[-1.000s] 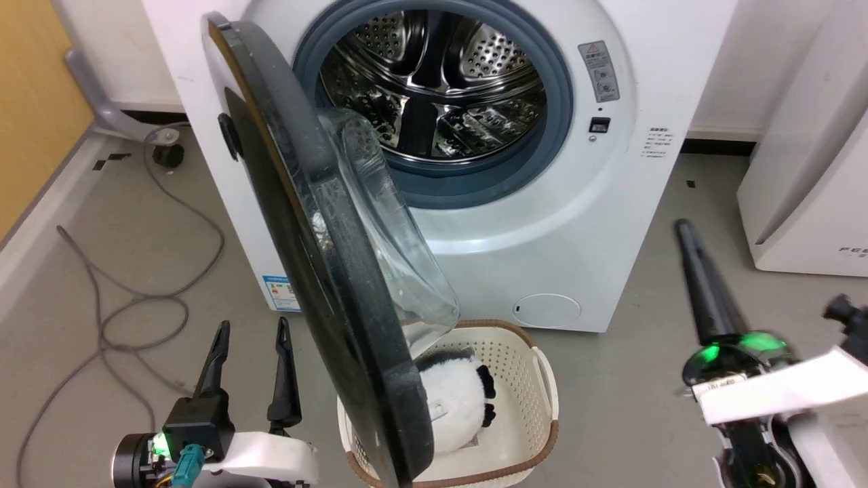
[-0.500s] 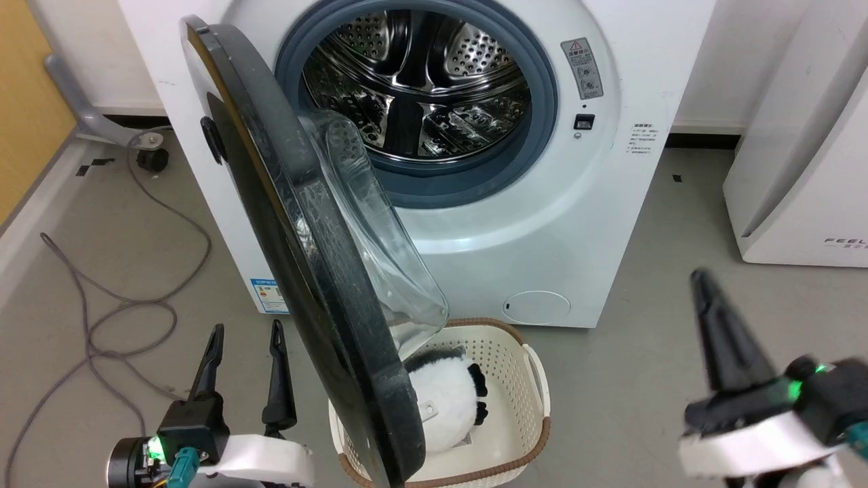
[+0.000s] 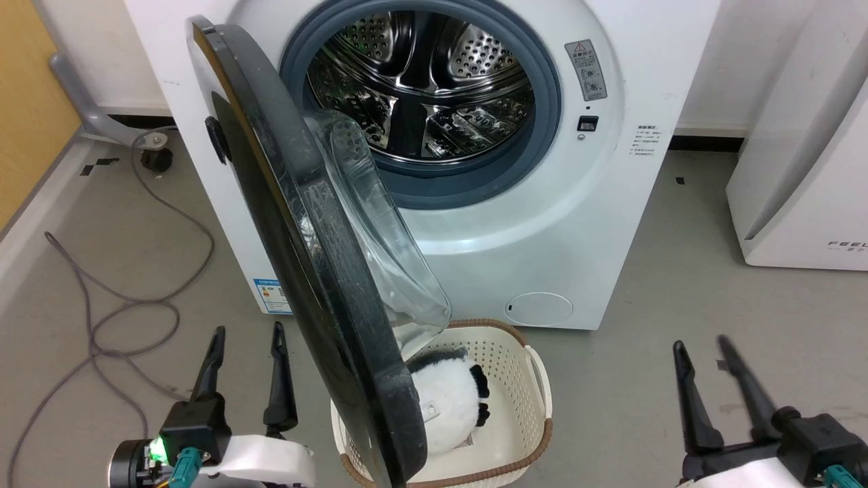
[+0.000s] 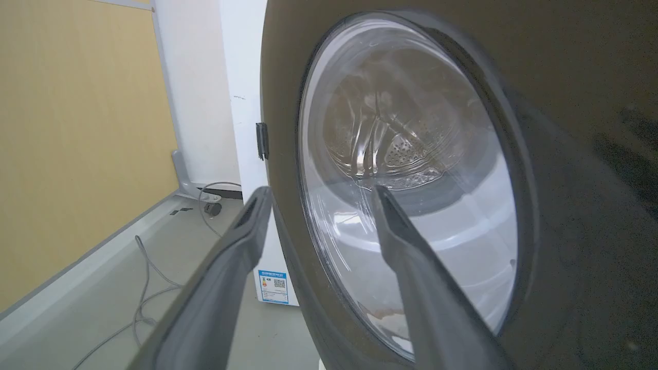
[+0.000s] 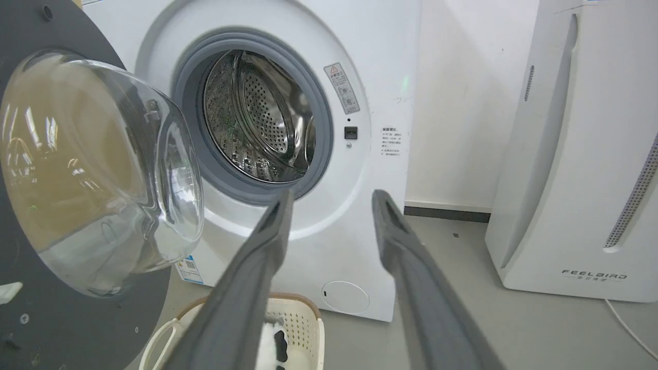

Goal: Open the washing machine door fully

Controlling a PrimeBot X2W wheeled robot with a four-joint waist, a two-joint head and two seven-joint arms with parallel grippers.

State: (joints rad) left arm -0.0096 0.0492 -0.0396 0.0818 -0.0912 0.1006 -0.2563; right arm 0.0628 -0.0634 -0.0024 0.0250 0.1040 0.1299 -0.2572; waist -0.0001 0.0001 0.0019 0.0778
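Both grippers are empty. The left gripper [image 3: 247, 330] sits low at my left and the right gripper [image 3: 700, 343] low at my right, each with its fingers parted and pointing up the head view, touching nothing.

The change is on the right. A second ago that arm was raised beside the washing machine [image 3: 576, 224], with its fingers turned on edge. Half a second ago it was a blur on the way down. Now it has settled into its resting place, well clear of everything. The left arm has not stirred.

The washing machine door [image 3: 305, 257] looks no different apart from a small shift of the head camera. It hangs from its hinge on the machine's left side, swung out to stand about edge-on to me. Its glass bowl [image 5: 92, 169] faces the right, and its lower rim hangs over the basket [image 3: 536, 379] holding the plush toy [image 3: 447, 407]. The drum [image 3: 434, 74] is fully uncovered.

I read the right arm's retreat as the end of the pull. Whether this counts as fully open I cannot settle, since the door may have more swing left in it. If so, I judge the push should come from the right gripper on the inner side. From the left wrist view, the left gripper faces the glossy outer face, and a push there would only close it.
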